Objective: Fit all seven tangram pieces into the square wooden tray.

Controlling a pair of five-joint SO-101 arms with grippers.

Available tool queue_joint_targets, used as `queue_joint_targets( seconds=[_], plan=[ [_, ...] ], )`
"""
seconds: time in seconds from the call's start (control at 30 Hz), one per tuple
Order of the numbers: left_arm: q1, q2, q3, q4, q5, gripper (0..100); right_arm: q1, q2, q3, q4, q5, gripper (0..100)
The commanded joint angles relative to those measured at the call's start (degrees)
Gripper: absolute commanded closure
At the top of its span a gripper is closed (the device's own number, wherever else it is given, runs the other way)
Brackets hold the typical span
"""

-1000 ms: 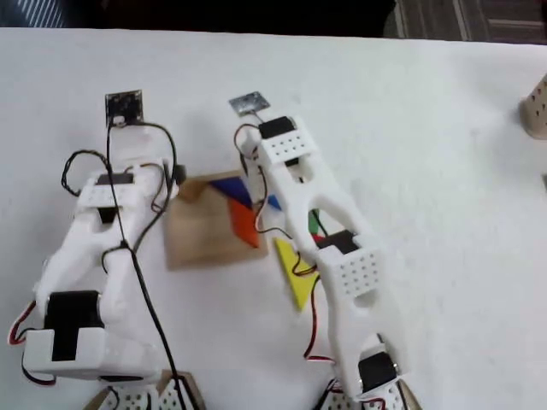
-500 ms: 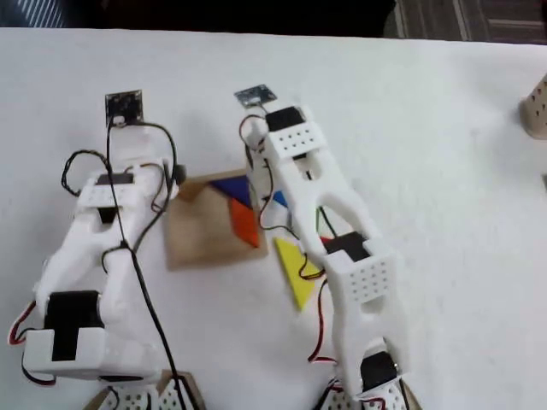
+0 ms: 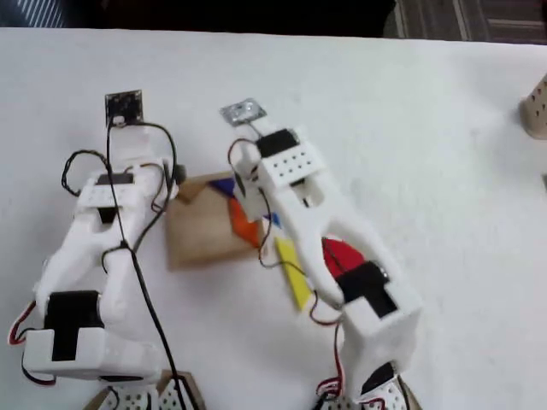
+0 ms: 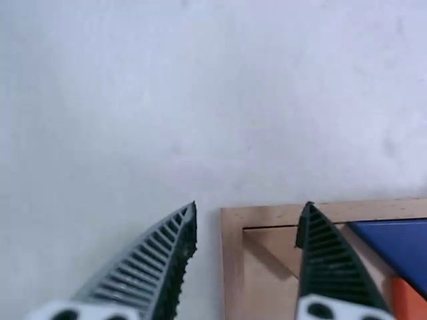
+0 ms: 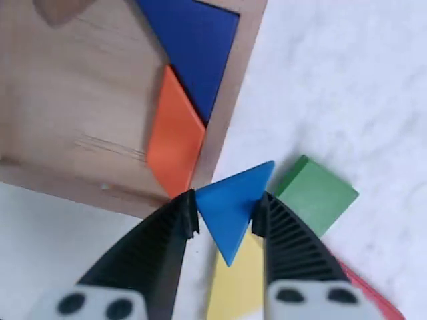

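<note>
Fingers, R: pads (image 5: 175, 223) of R gripper (image 5: 225, 217) pinched onto small blue tri (image 5: 233, 200), one pad per side. Can't tell if it's lifted or still on the table.
Fingers, L: L gripper (image 4: 250, 213) spread wide, straddling a corner of the tray (image 4: 231, 267). One tip over the table, the other over the tray's inside.
Pieces: small blue tri is just outside the tray rim, near the orange piece (image 5: 175, 137). Green piece (image 5: 313, 193) just beside it, its point over yellow tri (image 5: 237, 290), red piece (image 5: 370, 299) further out. In the tray, orange piece butts against big blue tri (image 5: 193, 40), both along one wall. Wood-coloured tri (image 4: 277, 243) sits in the corner by L gripper.
Change: vs half a sec ago, R arm (image 3: 308, 205) wrist end shifted closer to the tray and its elbow block slid back toward the base. Red piece now shows beside the forearm. L arm (image 3: 102, 222) same spot.
Surface/room: white table (image 3: 427, 128), dark strip behind its far edge, cream perforated thing (image 3: 536, 107) at the side.
Pose: R arm stretched diagonally over the loose pieces. L arm folded, wrist at the tray's far corner.
</note>
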Motion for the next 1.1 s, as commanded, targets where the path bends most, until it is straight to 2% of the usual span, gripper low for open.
queue_joint_targets(
  seconds=[0.0, 0.13, 0.43, 0.67, 0.9, 1.07],
  plan=[
    [-0.4, -0.4, -3.6, -1.7, -0.9, 75, -2.7, -9.1, 6.9, -5.8, -3.3, 91.8],
    [-0.4, -0.4, -3.6, -1.7, -0.9, 75, -4.9, -10.4, 12.1, -11.9, -6.2, 91.8],
    [-0.5, -0.4, -3.6, -1.7, -0.9, 75, -6.8, -4.3, 12.5, -18.9, -5.6, 89.4],
    [-0.5, -0.4, -3.6, -1.7, -0.9, 75, -6.9, -1.5, 5.3, -10.8, -5.5, 76.8],
    [-0.5, -0.7, -3.5, -1.7, -0.7, 75, -6.4, -1.7, -0.9, 0.0, -0.7, 76.5],
    [-0.4, -0.7, -3.4, -1.2, -0.5, 75, -1.3, -1.7, -2.7, 3.6, -0.9, 76.6]
  ],
)
